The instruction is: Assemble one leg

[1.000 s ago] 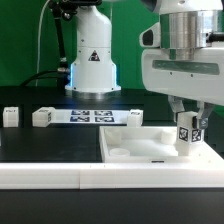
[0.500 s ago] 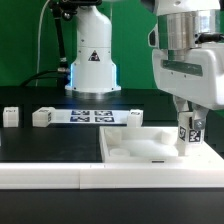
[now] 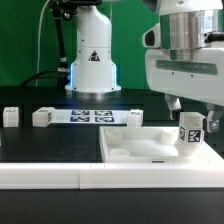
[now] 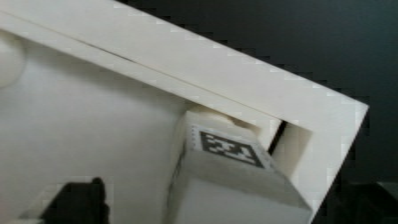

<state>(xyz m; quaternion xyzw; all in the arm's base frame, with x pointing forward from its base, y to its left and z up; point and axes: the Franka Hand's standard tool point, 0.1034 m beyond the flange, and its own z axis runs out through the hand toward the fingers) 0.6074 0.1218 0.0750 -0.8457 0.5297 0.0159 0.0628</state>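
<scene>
The leg (image 3: 190, 133), a small white square post with a black-and-white tag, stands upright in the corner socket of the large flat white square piece (image 3: 135, 152) at the exterior view's right. My gripper (image 3: 192, 114) hangs just above it, open, with its fingers spread either side of the leg's top. In the wrist view the leg (image 4: 240, 165) fills the middle. The dark fingertips (image 4: 80, 203) stand apart from it on both sides, with gaps showing.
The marker board (image 3: 90, 115) lies at the back of the table. Two more white legs (image 3: 42, 117) (image 3: 10, 115) lie to its left and another (image 3: 135, 117) to its right. The robot base (image 3: 92, 60) stands behind.
The fingers were around the leg in the earlier frames. Now they have spread, and the whole leg with its tag shows in the corner socket.
</scene>
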